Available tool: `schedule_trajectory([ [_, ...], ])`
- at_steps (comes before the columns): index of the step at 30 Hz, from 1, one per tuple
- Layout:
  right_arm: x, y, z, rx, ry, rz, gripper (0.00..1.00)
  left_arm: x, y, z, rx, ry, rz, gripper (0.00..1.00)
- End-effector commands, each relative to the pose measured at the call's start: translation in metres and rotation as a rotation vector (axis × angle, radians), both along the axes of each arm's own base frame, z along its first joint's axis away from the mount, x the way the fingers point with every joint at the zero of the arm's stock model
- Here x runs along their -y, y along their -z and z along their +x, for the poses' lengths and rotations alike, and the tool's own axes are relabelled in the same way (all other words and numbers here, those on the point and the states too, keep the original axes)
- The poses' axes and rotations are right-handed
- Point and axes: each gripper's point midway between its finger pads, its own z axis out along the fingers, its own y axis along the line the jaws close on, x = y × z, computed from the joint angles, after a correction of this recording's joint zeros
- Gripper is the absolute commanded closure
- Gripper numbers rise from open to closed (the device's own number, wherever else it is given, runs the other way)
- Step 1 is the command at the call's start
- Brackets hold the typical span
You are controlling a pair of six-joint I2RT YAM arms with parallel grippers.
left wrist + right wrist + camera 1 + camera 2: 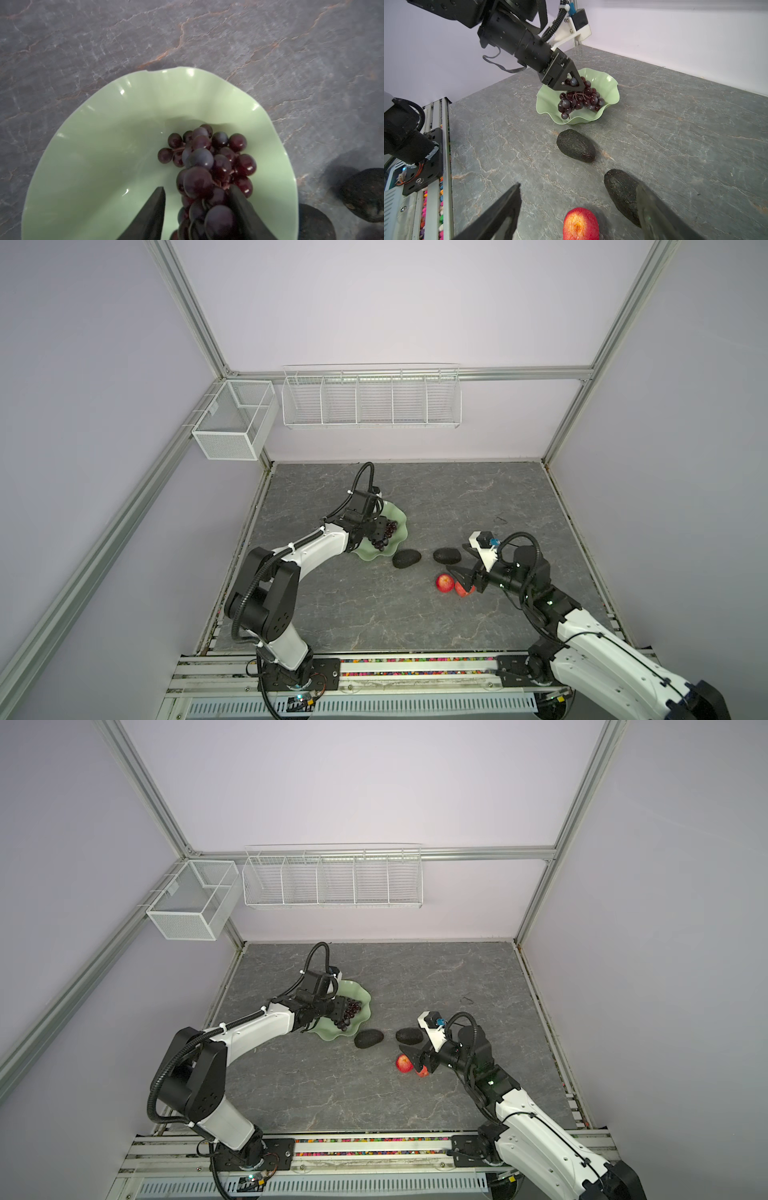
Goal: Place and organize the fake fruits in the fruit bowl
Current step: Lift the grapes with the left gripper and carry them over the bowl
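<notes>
Within the fruit bowl (99,158), grapes (207,162) stretch lengthwise from the left gripper (197,187).

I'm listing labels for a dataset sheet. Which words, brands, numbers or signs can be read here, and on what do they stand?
No text can be read.
The pale mint-green wavy-rimmed bowl, dark purple grape bunch, two blackish bumpy avocados, two red apples, white wire baskets and grey marbled tabletop show no print.
Small circuit board at the left arm's base: any marking too small to read.
</notes>
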Motion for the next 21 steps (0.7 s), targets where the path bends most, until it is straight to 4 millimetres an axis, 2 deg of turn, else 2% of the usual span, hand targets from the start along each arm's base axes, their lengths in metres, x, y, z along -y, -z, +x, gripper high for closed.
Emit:
schedule_trajectory([
  [1,0.000,0.001,0.001,0.010,0.006,0.002,0.12,0.004,-0.032,-0.007,0.087,0.055,-0.053,0.45],
  [4,0.000,0.003,0.003,0.000,0.013,-0.003,0.12,-0.007,-0.021,-0.008,0.081,0.000,-0.038,0.36],
  [8,0.000,0.003,0.003,-0.005,0.010,-0.005,0.12,0.011,-0.006,-0.020,-0.114,0.115,-0.201,0.33],
  [10,0.000,0.003,0.003,-0.005,0.013,-0.008,0.12,0.020,-0.006,-0.019,-0.152,0.150,-0.278,0.33],
  [15,0.001,0.004,0.003,-0.004,0.017,-0.008,0.12,0.022,-0.016,0.001,-0.118,0.098,-0.415,0.31],
  [19,0.001,0.004,0.004,-0.007,0.016,-0.013,0.12,0.033,-0.026,0.007,-0.194,0.140,-0.589,0.29],
  [21,0.000,0.005,0.004,-0.012,0.014,-0.017,0.12,0.035,-0.022,0.008,-0.245,0.156,-0.623,0.28],
])
